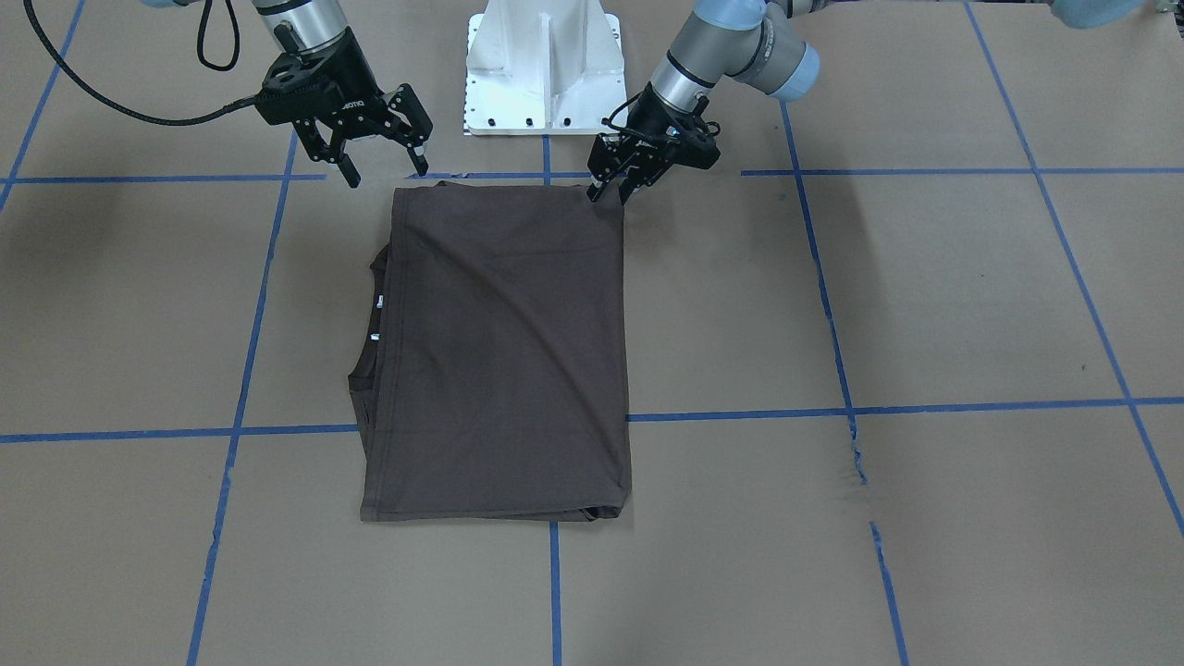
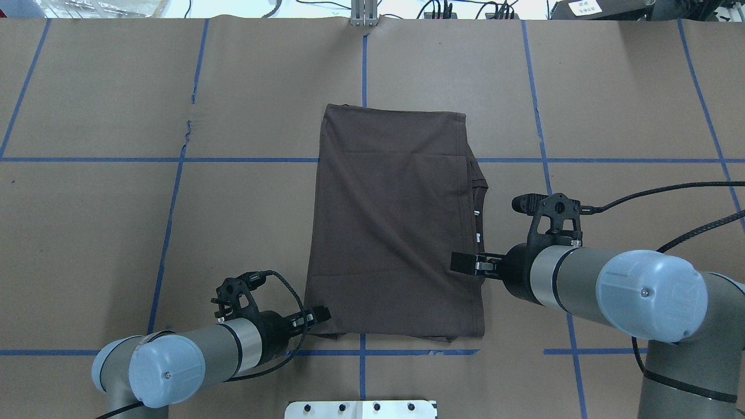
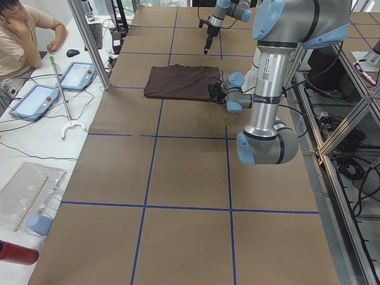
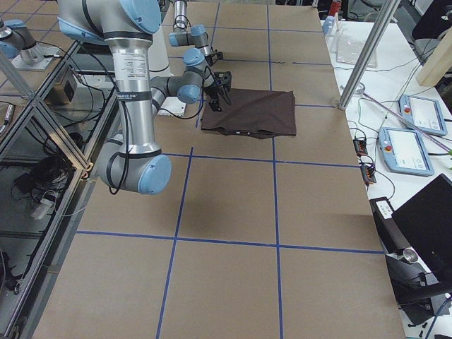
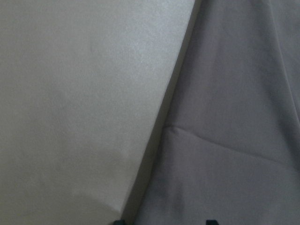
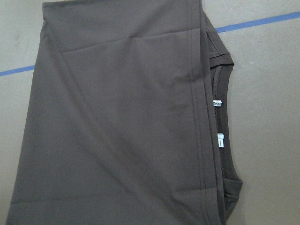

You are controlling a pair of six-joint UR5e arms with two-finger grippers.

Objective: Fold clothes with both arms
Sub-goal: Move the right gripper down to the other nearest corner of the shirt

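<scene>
At centre frame, the T-shirt (image 1: 499, 351) lies folded into a rectangle, another fold likely due, with left gripper (image 1: 610, 196) and right gripper (image 1: 388, 174) both spread.

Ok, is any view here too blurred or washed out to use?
Left wrist view: too close, soft and dim, only the T-shirt edge. Right wrist view: sharp, stitching and neck tags clear. Front-facing view: white pedestal bright but still clear. Overhead view: even light, bright strip along the top.
</scene>
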